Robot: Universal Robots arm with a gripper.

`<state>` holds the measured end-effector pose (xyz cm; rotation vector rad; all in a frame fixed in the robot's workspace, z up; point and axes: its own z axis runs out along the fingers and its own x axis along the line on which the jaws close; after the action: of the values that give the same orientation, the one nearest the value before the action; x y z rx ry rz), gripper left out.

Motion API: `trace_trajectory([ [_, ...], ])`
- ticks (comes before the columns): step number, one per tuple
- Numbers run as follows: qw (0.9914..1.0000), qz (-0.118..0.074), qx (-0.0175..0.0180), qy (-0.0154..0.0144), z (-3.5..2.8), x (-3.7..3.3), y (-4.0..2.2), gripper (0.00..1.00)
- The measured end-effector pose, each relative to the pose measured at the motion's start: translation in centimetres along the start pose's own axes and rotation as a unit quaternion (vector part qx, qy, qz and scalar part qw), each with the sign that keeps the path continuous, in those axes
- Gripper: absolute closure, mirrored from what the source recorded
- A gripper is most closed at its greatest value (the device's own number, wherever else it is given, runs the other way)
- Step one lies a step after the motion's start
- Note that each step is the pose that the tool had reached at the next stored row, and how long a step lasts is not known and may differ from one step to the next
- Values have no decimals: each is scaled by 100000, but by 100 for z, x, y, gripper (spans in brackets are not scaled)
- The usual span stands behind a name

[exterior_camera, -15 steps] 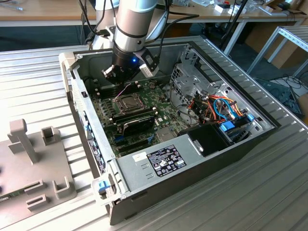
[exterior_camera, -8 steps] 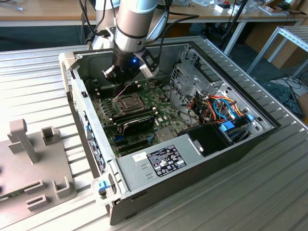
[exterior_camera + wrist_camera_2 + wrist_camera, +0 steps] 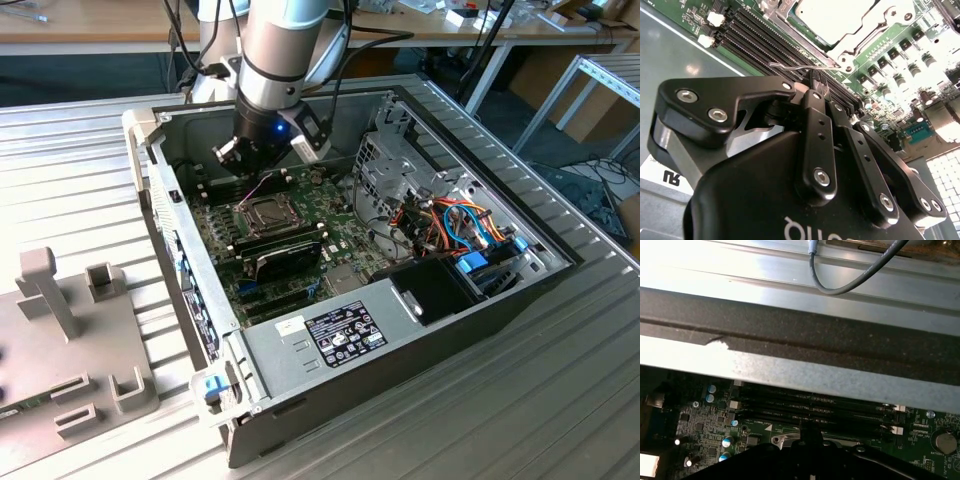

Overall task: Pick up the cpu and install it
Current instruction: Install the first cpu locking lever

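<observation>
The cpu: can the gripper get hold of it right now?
Probably not: the cpu lies flat, the metal frame seemingly over its edges, and the gripper is beside it.

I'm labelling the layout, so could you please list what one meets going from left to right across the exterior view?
Grey plastic fixture → CPU socket on the motherboard → metal drive cage → bundle of coloured cables → bare metal tabletop.

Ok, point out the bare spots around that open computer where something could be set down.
Free: the ribbed metal table on the exterior view's left of the computer case, behind the grey fixture, and the table strip in front of the case. Crowded: inside the case, where the gripper hangs over the CPU socket, with the cable bundle beside.
</observation>
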<state>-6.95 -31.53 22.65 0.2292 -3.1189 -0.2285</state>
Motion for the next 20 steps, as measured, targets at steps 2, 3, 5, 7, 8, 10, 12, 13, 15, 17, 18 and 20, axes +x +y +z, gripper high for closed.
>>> trace_trajectory([
  [2,100000,0,3,1,-1,2,-5,89],
  [3,100000,-1,6,6,1,3,-6,89],
  [5,100000,-2,5,4,3,3,-8,89],
  [7,100000,-3,3,3,6,4,-11,89],
  [8,100000,0,6,2,8,4,-11,89],
  [10,100000,-4,-2,-4,15,3,-13,89],
  [12,100000,-3,3,2,21,4,-14,89],
  [13,100000,-1,9,7,23,4,-15,89],
  [15,100000,-3,5,3,27,4,-15,89],
  [17,100000,-12,7,6,29,1,-16,89],
  [18,100000,-11,-2,2,31,-6,-17,89],
  [20,100000,-5,1,2,32,-19,-19,89],
])
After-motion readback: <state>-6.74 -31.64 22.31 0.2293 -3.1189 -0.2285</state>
